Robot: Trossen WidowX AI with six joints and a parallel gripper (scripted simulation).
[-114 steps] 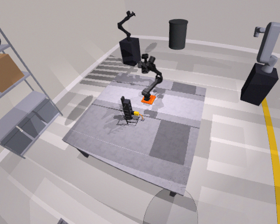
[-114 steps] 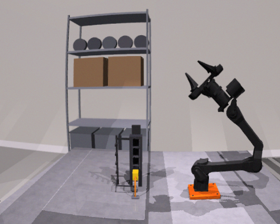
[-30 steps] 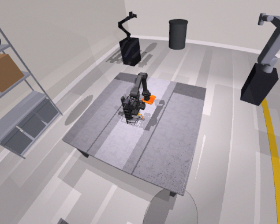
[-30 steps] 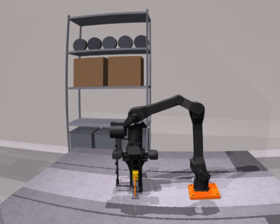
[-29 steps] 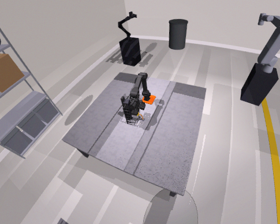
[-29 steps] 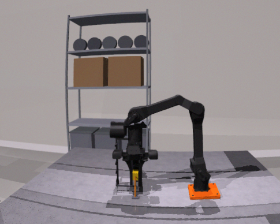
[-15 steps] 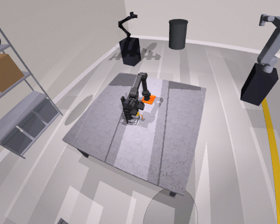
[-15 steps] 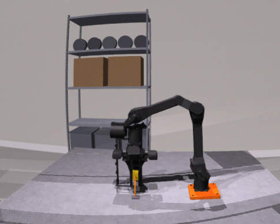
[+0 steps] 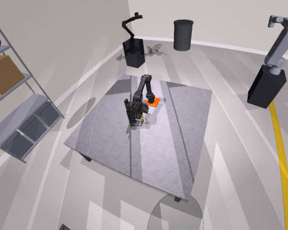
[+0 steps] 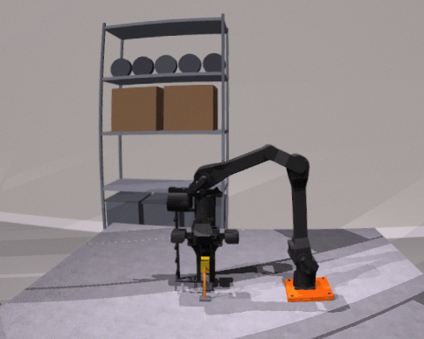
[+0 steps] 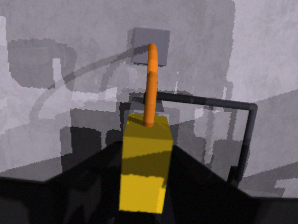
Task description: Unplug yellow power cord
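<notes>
The yellow plug (image 9: 141, 117) (image 10: 205, 265) (image 11: 145, 162) is upright at the front of a dark upright block, apparently the power strip (image 10: 212, 278). Its far end and the socket are hidden, so I cannot tell how deep it sits. The orange cord (image 10: 205, 284) (image 11: 152, 82) curves from the plug down to a small grey block (image 10: 205, 299) (image 11: 159, 44) on the table. My gripper (image 10: 205, 261) (image 11: 146, 150) points down over the strip. Its black fingers meet the plug's left and right sides in the wrist view, with no gap showing. It is shut on the plug.
A thin black frame (image 11: 200, 102) stands beside the plug. The arm's orange base (image 9: 153, 102) (image 10: 310, 290) is bolted to the grey table (image 9: 109, 148) (image 10: 357, 262). A shelf rack (image 10: 163, 132) stands behind the table.
</notes>
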